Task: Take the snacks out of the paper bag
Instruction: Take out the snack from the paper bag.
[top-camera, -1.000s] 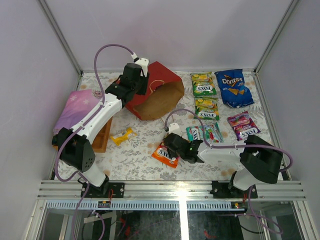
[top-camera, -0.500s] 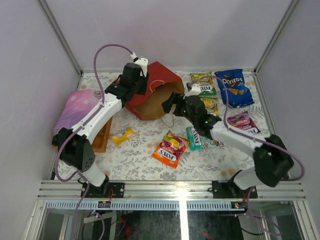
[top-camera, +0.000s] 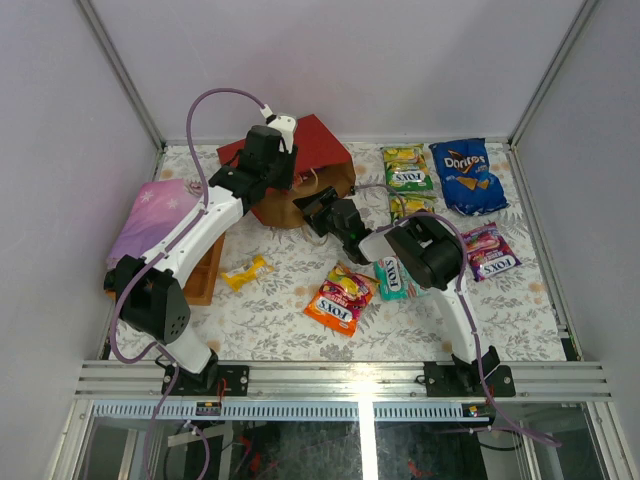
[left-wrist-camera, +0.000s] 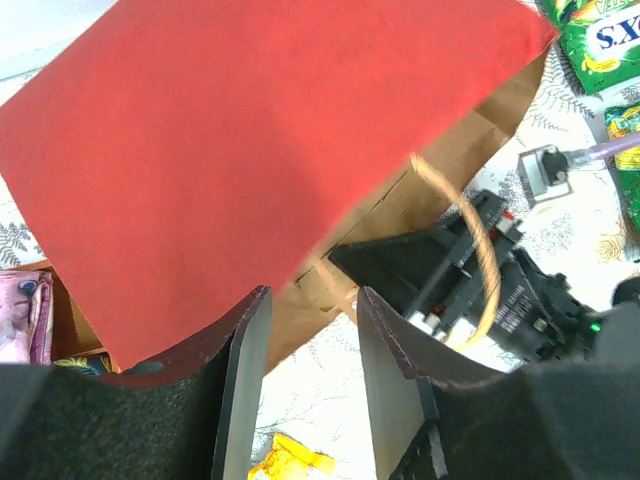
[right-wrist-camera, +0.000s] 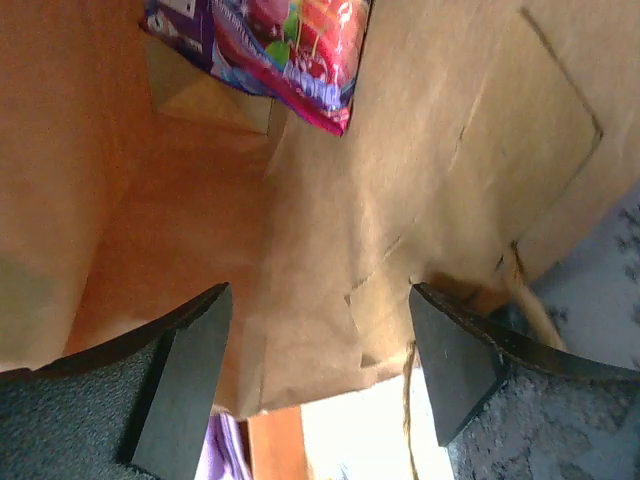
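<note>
The paper bag (top-camera: 312, 142) lies on its side at the back, red outside, with its brown mouth (top-camera: 338, 182) facing the front. My left gripper (top-camera: 278, 180) is at the bag's near edge, fingers apart; in the left wrist view the left gripper (left-wrist-camera: 312, 300) shows table in its gap, with the red wall (left-wrist-camera: 250, 150) beside the left finger. My right gripper (top-camera: 312, 208) reaches into the mouth, open. In the right wrist view the right gripper (right-wrist-camera: 320, 295) faces the kraft inside, where a purple-pink packet (right-wrist-camera: 270, 45) lies deep. On the table lie an orange packet (top-camera: 340, 298) and a small yellow packet (top-camera: 245, 271).
The blue Doritos bag (top-camera: 468, 175), green-yellow packs (top-camera: 408, 168), a teal pack (top-camera: 392, 277) and a pink pack (top-camera: 487, 250) lie to the right. A folded pink-purple cloth (top-camera: 155, 215) rests on a wooden tray (top-camera: 205, 275) at the left. A bag handle (left-wrist-camera: 470, 260) loops over my right gripper.
My right gripper left the orange packet on the near table and swung back into the bag's mouth. The bag's mouth is still open. The left arm has stayed at the bag.
</note>
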